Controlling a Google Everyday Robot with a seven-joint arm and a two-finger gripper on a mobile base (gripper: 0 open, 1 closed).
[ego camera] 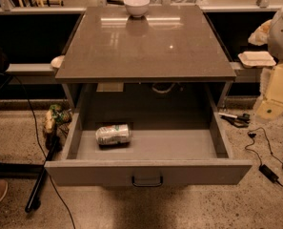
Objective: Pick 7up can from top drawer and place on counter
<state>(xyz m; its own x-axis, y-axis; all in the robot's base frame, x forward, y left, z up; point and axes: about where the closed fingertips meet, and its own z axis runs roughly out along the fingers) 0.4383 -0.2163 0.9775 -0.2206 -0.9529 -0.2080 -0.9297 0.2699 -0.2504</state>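
Note:
The 7up can (pixel 113 134) is silvery with green lettering. It lies on its side in the left part of the open top drawer (pixel 148 171), close to the left wall. The drawer is pulled fully out, and its front panel carries a small dark handle (pixel 147 181). The glossy grey-brown counter (pixel 146 46) spans above the back of the drawer. My gripper (pixel 276 93) hangs at the right edge of the view, pale and boxy, below the rounded arm (pixel 281 30). It is well to the right of the drawer and far from the can.
A white bowl (pixel 136 5) stands at the counter's far edge. A white food box (pixel 257 58) sits on the right ledge. Cables and a power adapter (pixel 269 171) lie on the floor at right. A dark pole (pixel 42 180) and a bag of items (pixel 55 118) are at the left.

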